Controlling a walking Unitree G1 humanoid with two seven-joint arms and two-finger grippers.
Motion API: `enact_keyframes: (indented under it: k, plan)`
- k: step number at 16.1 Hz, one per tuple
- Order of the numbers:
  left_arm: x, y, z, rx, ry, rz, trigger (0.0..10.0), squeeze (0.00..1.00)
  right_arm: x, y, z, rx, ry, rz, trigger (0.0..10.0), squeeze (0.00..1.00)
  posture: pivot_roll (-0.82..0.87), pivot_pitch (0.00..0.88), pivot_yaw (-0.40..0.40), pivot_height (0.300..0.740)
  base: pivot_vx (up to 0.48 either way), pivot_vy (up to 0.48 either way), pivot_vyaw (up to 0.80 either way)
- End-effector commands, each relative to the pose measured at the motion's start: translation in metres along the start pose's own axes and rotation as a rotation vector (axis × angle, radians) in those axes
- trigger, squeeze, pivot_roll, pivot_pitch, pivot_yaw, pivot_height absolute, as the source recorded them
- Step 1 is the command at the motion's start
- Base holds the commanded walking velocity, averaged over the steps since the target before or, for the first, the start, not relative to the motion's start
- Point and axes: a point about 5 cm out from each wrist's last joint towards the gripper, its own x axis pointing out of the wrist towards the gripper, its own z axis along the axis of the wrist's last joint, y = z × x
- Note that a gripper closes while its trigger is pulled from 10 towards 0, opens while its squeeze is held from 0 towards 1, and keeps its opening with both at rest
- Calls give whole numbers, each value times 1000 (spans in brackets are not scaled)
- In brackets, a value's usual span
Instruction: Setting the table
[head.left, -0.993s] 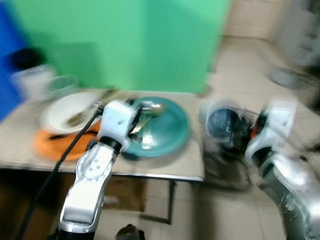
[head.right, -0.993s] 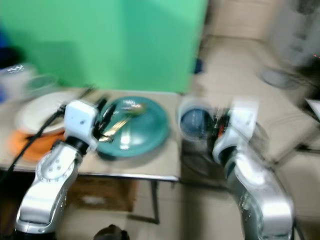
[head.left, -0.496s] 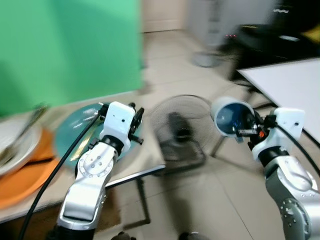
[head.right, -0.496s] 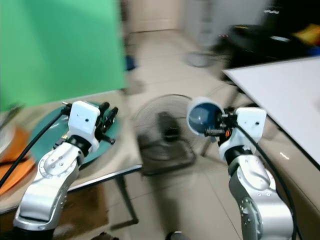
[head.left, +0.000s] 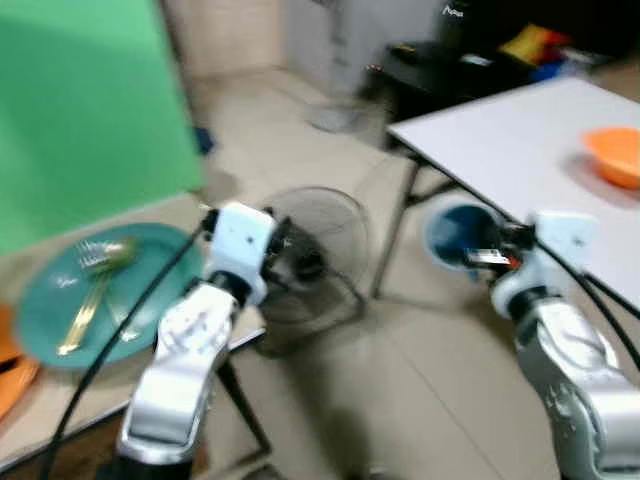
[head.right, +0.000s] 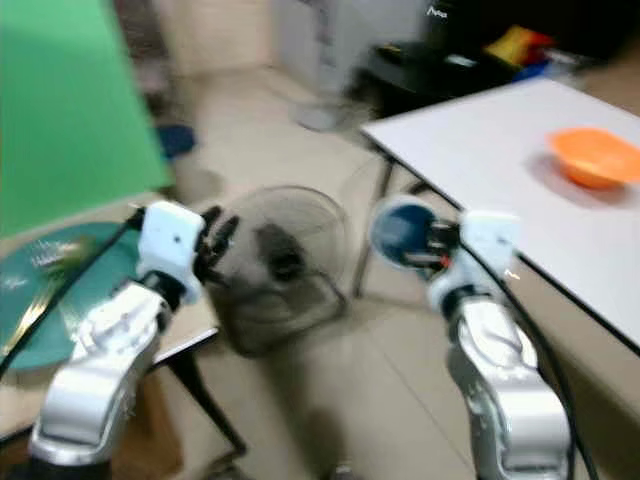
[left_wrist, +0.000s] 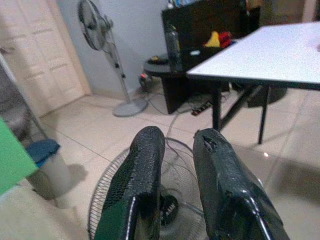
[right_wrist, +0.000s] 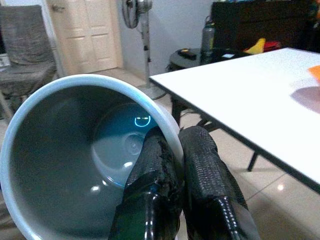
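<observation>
I carry a blue cup (head.left: 455, 232) in my right tool (head.left: 487, 257), beside the white desk (head.left: 520, 140).
Left wrist view: my left tool (left_wrist: 172, 165) is empty, fingers somewhat apart, above a floor fan (left_wrist: 107, 200). Right wrist view: my fingers (right_wrist: 200, 160) are clamped on the cup's rim.

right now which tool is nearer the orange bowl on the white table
The right. The right tool, holding a blue cup by its rim, is beside the white table bearing the orange bowl; the left tool is farther off, above the floor fan.
</observation>
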Motion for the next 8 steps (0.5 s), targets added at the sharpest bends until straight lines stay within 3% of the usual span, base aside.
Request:
enact_keyframes:
  k: [1, 4, 8]
  plan:
    - [2, 1, -1, 1, 13, 12, 10000, 0, 2, -2, 1, -14, 10, -11, 10000, 0, 91, 0, 4, 727, 0, 0, -800]
    - [2, 4, -1, -43, 7, 13, 10000, 0, 8, 2, 4, -17, 6, 13, 10000, 0, 90, 0, -1, 727, 0, 0, -800]
    - [2, 11, -2, -56, 9, 34, 10000, 0, 12, 6, 7, -28, 1, 43, 10000, 0, 86, 0, -6, 727, 277, 0, 0]
